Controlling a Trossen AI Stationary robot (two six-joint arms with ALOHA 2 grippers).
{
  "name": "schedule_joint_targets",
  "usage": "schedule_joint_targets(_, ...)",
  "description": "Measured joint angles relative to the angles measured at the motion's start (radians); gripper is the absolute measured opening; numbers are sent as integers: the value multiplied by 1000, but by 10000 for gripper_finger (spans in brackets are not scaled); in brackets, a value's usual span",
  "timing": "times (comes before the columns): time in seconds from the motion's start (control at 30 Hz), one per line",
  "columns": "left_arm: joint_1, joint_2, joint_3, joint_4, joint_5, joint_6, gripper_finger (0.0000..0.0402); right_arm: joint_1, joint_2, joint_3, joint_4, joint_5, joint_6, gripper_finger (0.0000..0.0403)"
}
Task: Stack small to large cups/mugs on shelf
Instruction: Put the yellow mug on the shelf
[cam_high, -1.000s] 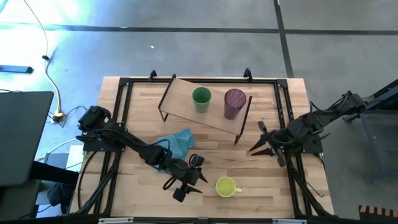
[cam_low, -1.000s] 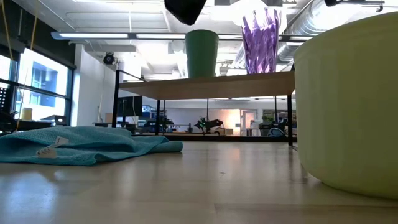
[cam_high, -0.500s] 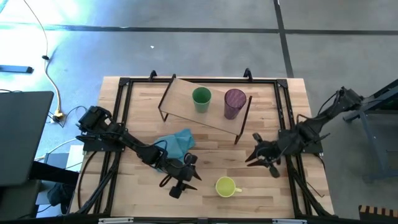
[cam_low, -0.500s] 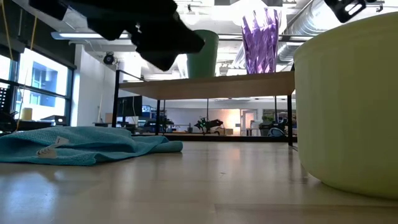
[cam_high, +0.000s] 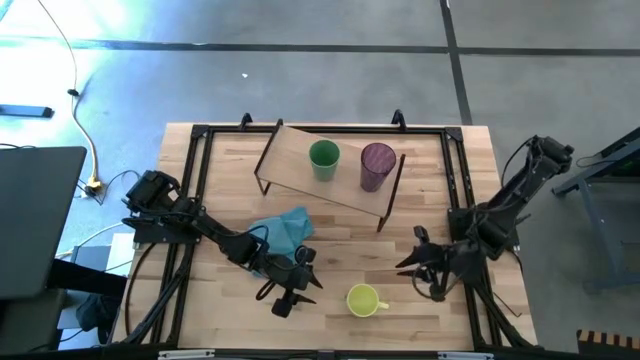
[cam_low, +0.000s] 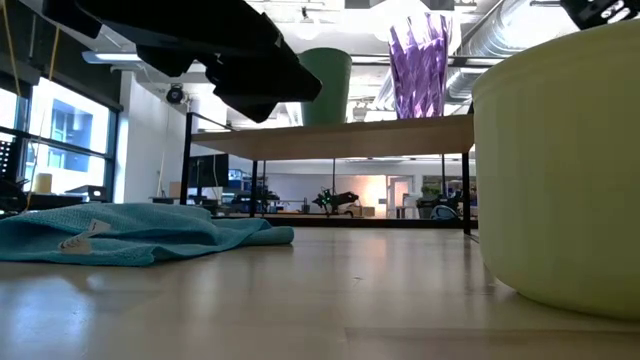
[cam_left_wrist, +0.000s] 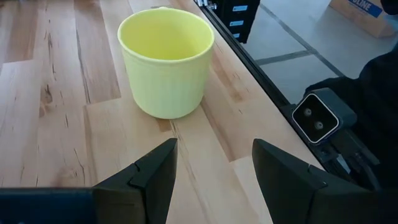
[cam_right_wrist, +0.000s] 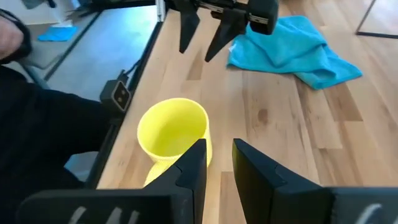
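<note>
Altogether three cups: yellow mug (cam_high: 364, 300) between two open grippers, two on shelf (cam_high: 292, 165)

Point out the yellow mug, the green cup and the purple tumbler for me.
yellow mug (cam_high: 361, 299): high view, on its open mouth.
green cup (cam_high: 323, 155): high view, on its open mouth, atop the shelf (cam_high: 290, 165).
purple tumbler (cam_low: 418, 70): low view, on its ribbed side wall.

Smooth matt yellow mug (cam_left_wrist: 165, 60), soft blue cloth (cam_right_wrist: 286, 51), translucent ridged purple tumbler (cam_low: 419, 69), light-wood shelf (cam_high: 300, 173)
</note>
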Motion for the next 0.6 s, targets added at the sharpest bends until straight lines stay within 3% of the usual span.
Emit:
schedule_joint_targets(0.13, 0, 0, 0, 4, 0, 0, 198, 23, 27, 0, -4, 59, 12, 67)
schedule_joint_targets(0.6, 0, 0, 23, 74, -7, 57, 198, 4, 31, 0, 42, 67, 68, 67)
